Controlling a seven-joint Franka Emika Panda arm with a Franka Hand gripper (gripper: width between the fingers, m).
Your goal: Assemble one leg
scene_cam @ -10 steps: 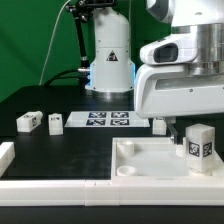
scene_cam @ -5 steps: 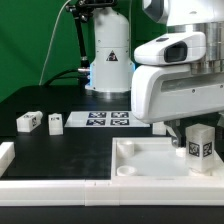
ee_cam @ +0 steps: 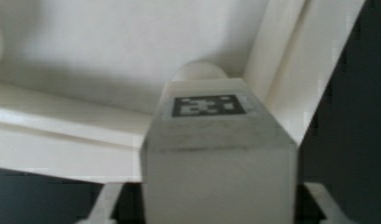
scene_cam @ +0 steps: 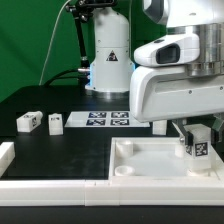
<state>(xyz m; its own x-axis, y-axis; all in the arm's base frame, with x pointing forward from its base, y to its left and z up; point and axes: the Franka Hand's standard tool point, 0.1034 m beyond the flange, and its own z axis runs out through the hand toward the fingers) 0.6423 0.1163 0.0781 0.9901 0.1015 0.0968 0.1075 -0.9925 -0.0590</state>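
My pincer clamped on the small white stubby plastic leg | leg upright over big white square tray corner (exterior view's right) | I should screw it in slowly, straight, no tilt

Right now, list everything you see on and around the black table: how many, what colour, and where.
loose legs, small white plastic blocks with square tags: two, white, side by side at the exterior view's left.
held leg, same kind of tagged white block: one, white, upright over a corner of the tray-like part.
tray-like part, large square white plastic: one, white, front, toward the exterior view's right.
marker board, thin flat tagged strip: one, white and black, behind the tray-like part.
partly hidden block: one, white, beside the marker board; possibly another leg.
table: one, black, under everything.
gripper: one, white, shut on the held leg.
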